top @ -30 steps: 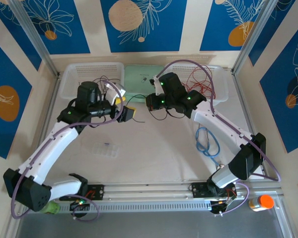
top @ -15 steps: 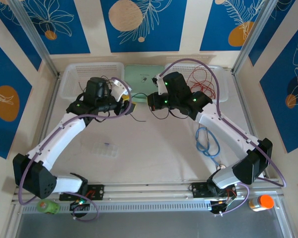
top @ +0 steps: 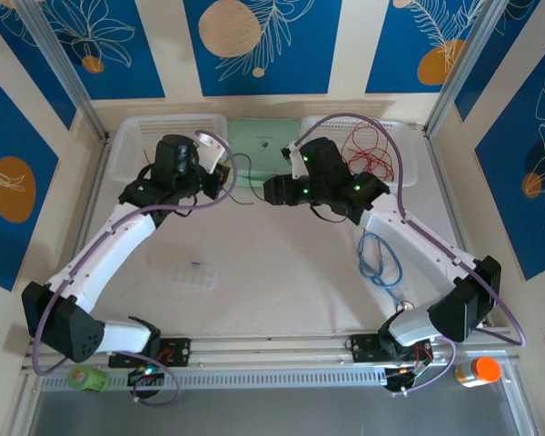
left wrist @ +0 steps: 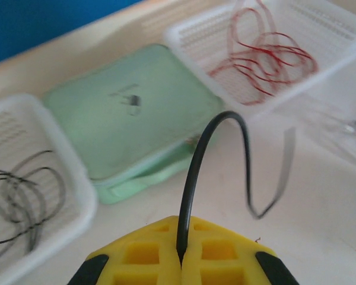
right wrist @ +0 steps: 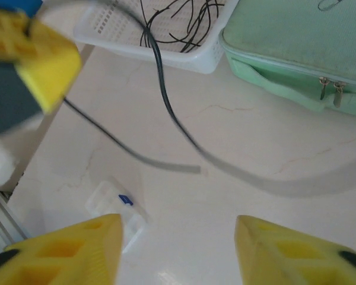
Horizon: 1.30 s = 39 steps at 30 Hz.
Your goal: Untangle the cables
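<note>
With the left gripper [left wrist: 181, 259] pinched tight on the thin black bendy wire [left wrist: 194, 166] poking up from its tips and the right gripper [right wrist: 178, 240] wide and empty, lift slowly toward the white plastic basket [left wrist: 86, 205] on the left gripper's left.

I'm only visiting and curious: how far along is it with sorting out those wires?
Mostly done, it seems: red cables lie in one white basket, black cables in the other. In hand: the left gripper is shut on one loose black cable; the right gripper is open. Left: placing that cable.
</note>
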Available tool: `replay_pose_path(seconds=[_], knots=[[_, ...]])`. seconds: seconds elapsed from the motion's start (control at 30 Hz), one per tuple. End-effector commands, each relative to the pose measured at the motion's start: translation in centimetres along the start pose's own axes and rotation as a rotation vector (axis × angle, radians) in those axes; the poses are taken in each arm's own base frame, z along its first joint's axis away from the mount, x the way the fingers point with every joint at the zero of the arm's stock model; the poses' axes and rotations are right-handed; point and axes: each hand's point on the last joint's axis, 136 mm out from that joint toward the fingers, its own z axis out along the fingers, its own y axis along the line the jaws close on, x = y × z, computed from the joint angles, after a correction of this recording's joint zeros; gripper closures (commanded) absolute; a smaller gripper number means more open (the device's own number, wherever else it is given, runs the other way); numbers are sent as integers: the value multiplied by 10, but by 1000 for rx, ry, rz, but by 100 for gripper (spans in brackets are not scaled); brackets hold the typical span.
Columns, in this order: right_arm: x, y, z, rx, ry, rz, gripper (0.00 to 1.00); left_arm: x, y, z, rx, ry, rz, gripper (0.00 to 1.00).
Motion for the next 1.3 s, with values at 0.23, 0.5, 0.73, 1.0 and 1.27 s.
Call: replay_pose_path(seconds=[0.23,0.5,0.73,1.0,1.27], knots=[[41,-25,-20,43,0,103,36,-24,121,2,-425,-2,-188,100],[96,-41,-19,56,64,219,37,-6,232,19,-678,20,-344,100],[128,-48,-22,78,78,295,37,48,284,56,-722,75,-477,100],[151,-54,-16,104,117,345,37,122,294,103,-734,216,-590,100],[156,-55,-15,110,131,345,38,135,282,119,-665,216,-686,53]])
